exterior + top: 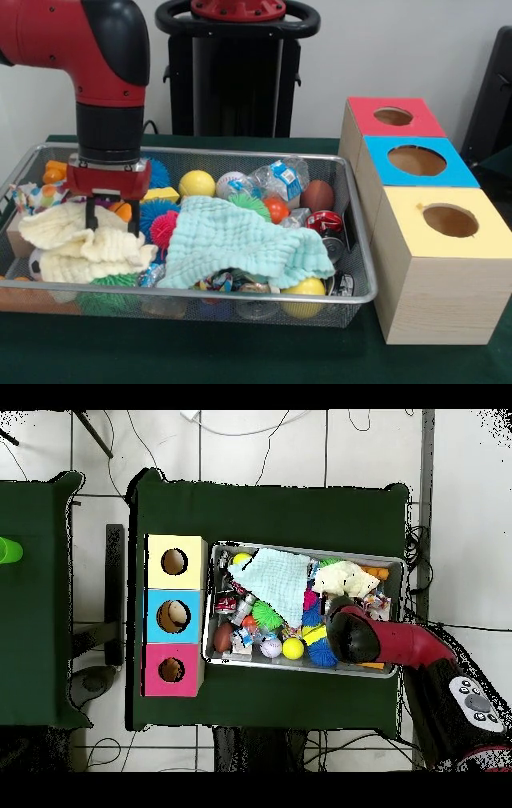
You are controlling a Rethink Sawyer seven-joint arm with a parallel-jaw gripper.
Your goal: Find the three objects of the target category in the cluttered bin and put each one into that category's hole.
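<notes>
The silver wire-mesh bin (240, 298) is full of clutter; it also shows in the overhead view (300, 550). My gripper (108, 220) hangs at the bin's left end in the front view, open, its fingertips touching a crumpled cream cloth (80, 244). Nothing is held. In the overhead view the arm (350, 634) hides the gripper. The hole (393, 116) in the red-faced box is the farthest of three boxes to the right of the bin; it also shows in the overhead view (171, 670).
A mint cloth (240, 240) covers the bin's middle. Around it lie a yellow ball (196, 183), a baseball (230, 184), a brown football (318, 195), a red can (324, 222), a plastic bottle (276, 178) and spiky balls (156, 210). The blue-faced box (417, 160) and yellow-faced box (450, 220) stand nearer.
</notes>
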